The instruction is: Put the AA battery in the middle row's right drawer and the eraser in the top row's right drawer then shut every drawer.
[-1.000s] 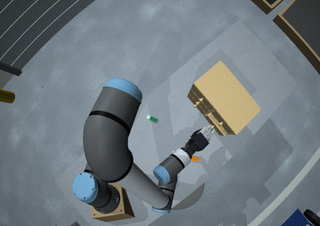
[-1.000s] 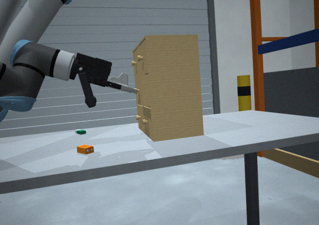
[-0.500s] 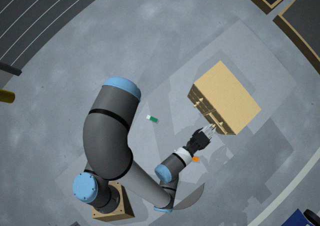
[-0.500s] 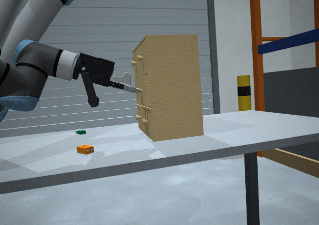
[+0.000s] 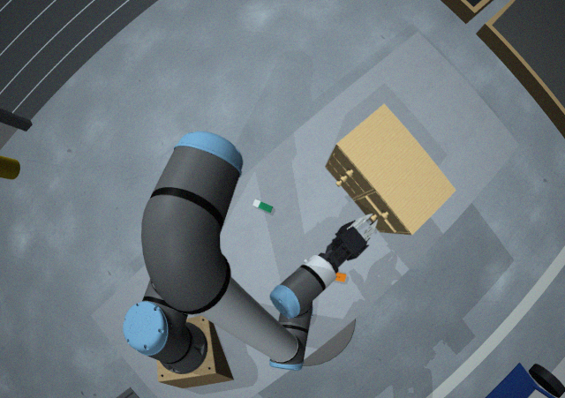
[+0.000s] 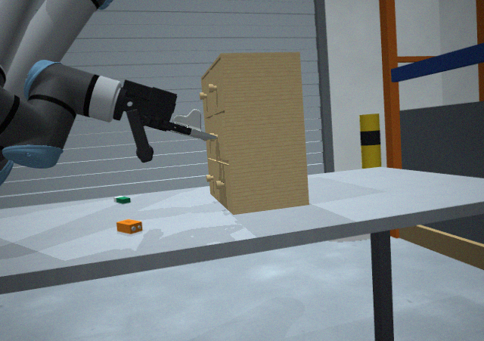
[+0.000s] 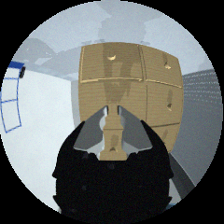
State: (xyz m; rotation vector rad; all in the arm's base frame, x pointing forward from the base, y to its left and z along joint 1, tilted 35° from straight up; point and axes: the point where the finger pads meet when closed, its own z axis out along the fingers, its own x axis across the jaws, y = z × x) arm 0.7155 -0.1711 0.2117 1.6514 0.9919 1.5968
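The wooden chest (image 5: 396, 170) (image 6: 265, 134) stands upright. My gripper (image 5: 372, 218) (image 6: 214, 137) (image 7: 112, 105) is at the right drawer of the middle row (image 7: 131, 95), its narrow fingertips on either side of that drawer's knob, shut on it. That drawer is almost in, with a thin gap at its top edge in the top view. The top row's right drawer, with its knob (image 5: 384, 214) (image 6: 212, 88), looks shut. The green and white eraser (image 5: 263, 206) (image 6: 122, 199) lies on the table. The AA battery is not visible in any view.
An orange block (image 5: 341, 277) (image 6: 129, 226) with round silvery spots on one end lies on the table, partly under the wrist in the top view. The left-column knobs (image 5: 349, 173) (image 7: 167, 65) stick out beside the gripper. The table's edge (image 6: 273, 236) runs along the chest's right side.
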